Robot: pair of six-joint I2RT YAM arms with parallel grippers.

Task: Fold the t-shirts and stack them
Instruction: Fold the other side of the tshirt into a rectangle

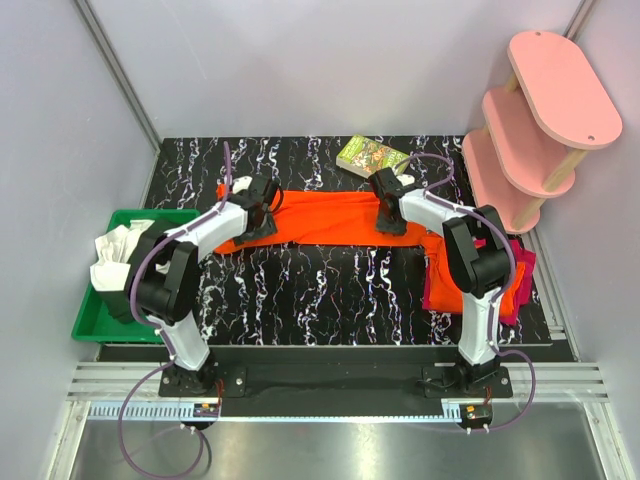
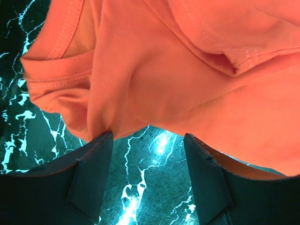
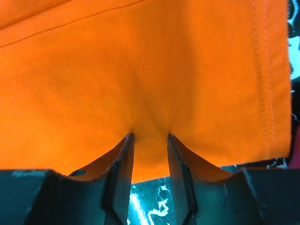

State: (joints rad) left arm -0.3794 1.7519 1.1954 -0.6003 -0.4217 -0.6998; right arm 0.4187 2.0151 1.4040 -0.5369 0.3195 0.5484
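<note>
An orange t-shirt [image 1: 320, 218] lies as a long band across the middle of the table. My left gripper [image 1: 262, 210] stands at its left end. In the left wrist view that gripper [image 2: 147, 137] is open over bare marble, and the shirt's edge [image 2: 187, 70] touches the left fingertip [image 2: 107, 138]. My right gripper [image 1: 388, 215] is at the shirt's right end. There its jaws [image 3: 150, 137] are a little apart, and their tips press into flat orange cloth [image 3: 140, 70] that lies between them unpinched. A magenta-red t-shirt [image 1: 437, 288] and more orange cloth [image 1: 508, 295] lie piled under the right arm.
A green tray [image 1: 90, 325] holding white cloth [image 1: 115, 255] sits at the table's left edge. A small book [image 1: 372, 157] lies at the back, just behind the right gripper. A pink tiered shelf [image 1: 545, 110] stands at the back right corner.
</note>
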